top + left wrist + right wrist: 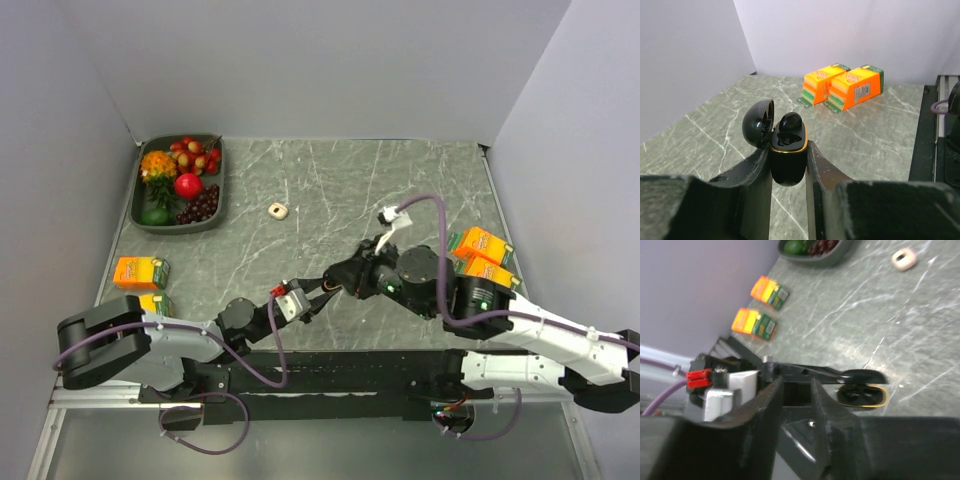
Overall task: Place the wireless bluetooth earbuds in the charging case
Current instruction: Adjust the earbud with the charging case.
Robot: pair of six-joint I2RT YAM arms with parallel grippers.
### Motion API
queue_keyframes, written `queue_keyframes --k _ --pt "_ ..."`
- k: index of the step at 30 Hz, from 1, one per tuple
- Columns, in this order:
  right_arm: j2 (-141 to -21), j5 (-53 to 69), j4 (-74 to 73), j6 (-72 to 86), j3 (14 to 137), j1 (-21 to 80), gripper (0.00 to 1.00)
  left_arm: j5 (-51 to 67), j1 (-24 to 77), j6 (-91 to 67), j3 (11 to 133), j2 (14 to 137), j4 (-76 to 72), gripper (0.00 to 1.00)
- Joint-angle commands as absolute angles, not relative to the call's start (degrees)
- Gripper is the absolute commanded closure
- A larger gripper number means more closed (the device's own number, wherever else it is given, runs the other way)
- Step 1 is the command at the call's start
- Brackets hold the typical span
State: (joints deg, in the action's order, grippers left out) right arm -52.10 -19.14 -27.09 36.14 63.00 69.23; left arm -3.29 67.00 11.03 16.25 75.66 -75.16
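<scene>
My left gripper [789, 150] is shut on the charging case [788, 160], a glossy black box with a gold rim, held upright above the table. Its lid [759, 122] is swung open to the left. One black earbud [789, 121] stands proud in the far well. The near well is dark and I cannot tell what it holds. In the right wrist view the open case [861, 394] lies just beyond my right gripper [796, 387], whose jaws stand apart with nothing between them. In the top view the two grippers meet at the table's near middle [335, 283].
Two orange cartons [483, 250] lie at the right and two more [140, 272] at the left. A dark tray [183, 225] of fruit sits at the back left. A beige ring [278, 210] lies mid-table. Grey walls enclose three sides.
</scene>
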Motion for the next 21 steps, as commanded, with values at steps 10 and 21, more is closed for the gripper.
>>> queue_keyframes --k 10,21 --pt "-47.2 -25.4 -23.3 24.5 53.9 69.6 1.0 -2.5 67.2 7.6 11.7 66.3 -106.2 0.99" --pt "-48.9 -18.9 -17.9 23.6 52.9 69.9 1.0 -2.1 67.2 7.6 11.3 63.4 -103.2 0.99"
